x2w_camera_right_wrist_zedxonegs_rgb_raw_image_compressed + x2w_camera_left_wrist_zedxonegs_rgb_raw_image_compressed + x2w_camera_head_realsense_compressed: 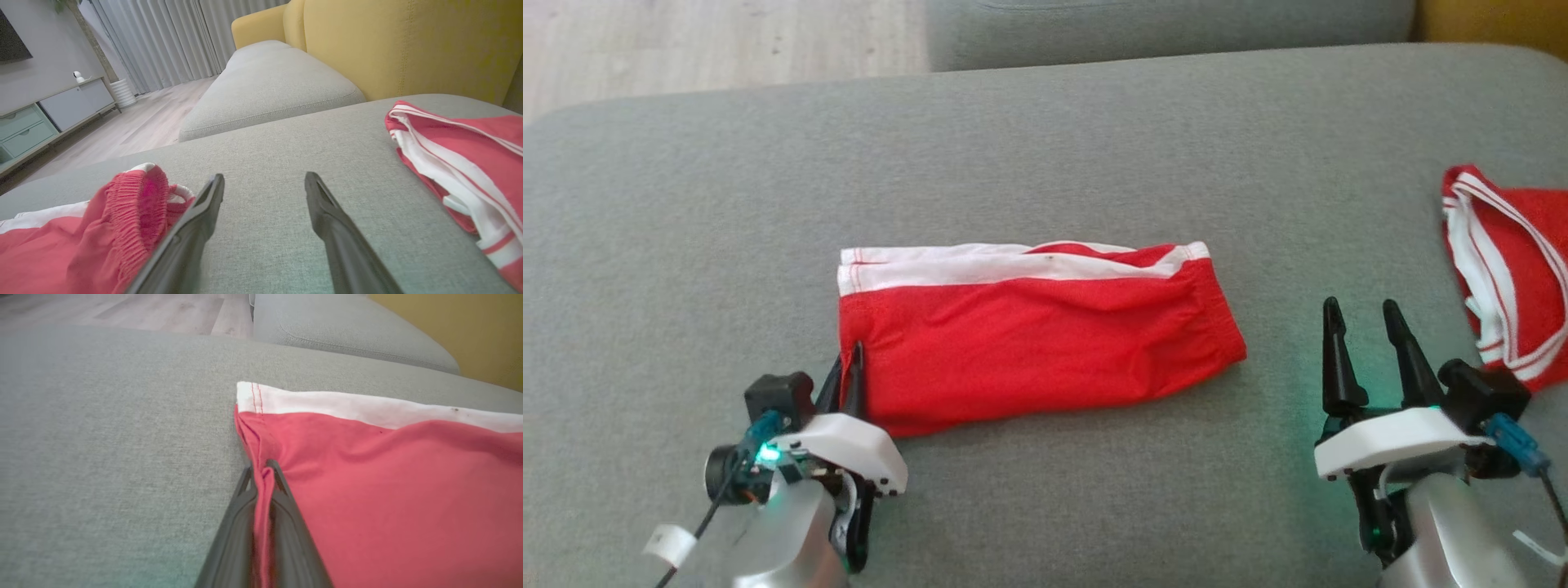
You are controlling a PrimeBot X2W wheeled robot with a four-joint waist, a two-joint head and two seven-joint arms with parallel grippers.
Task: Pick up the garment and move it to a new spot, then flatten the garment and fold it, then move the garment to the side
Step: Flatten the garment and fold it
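red shorts (1029,343) lie folded mid grey cushion (1045,147), left gripper (849,361) pinched shut on their near-left edge, right gripper (1361,314) wide open, empty, off their right end: grab that end too, lift level so fold holds.

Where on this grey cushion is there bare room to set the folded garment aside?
Bare: the wide band of cushion beyond the folded garment, and the stretch to its left. A narrower gap lies between it and the right gripper. Crowded: the right edge, where a second garment lies.
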